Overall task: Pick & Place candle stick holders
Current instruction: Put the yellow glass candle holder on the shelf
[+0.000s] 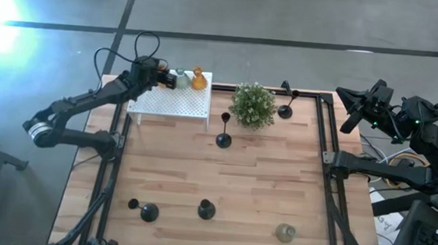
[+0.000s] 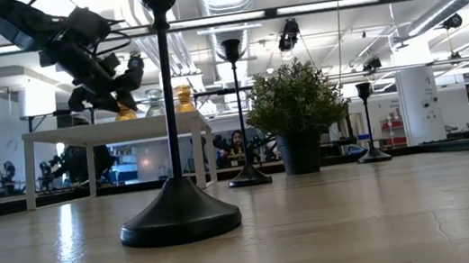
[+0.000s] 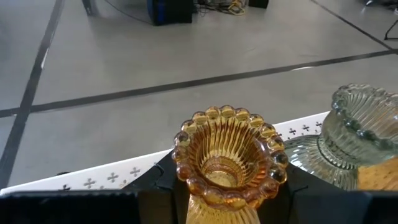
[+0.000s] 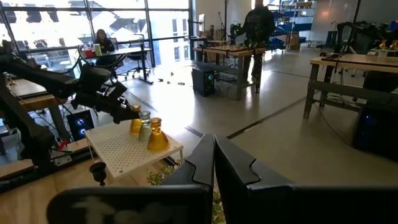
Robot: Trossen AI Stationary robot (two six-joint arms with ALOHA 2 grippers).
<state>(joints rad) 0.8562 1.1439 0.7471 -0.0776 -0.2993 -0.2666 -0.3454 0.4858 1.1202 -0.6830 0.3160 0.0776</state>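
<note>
Left end effector (image 3: 217, 193): grasping amber glass holder (image 3: 229, 158) on white perforated box (image 1: 170, 103), beside clear glass holder (image 3: 356, 134). Right end effector (image 4: 213, 163): clenched, empty, off worktop (image 1: 261, 188). No legible writing.

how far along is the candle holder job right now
Not done yet: a clear glass holder and an amber holder stand on the white perforated box. In hand: the left gripper is closed on a second amber holder at the box. Left: black holders and a glass one on the table. The right gripper waits shut, off the table's side.
</note>
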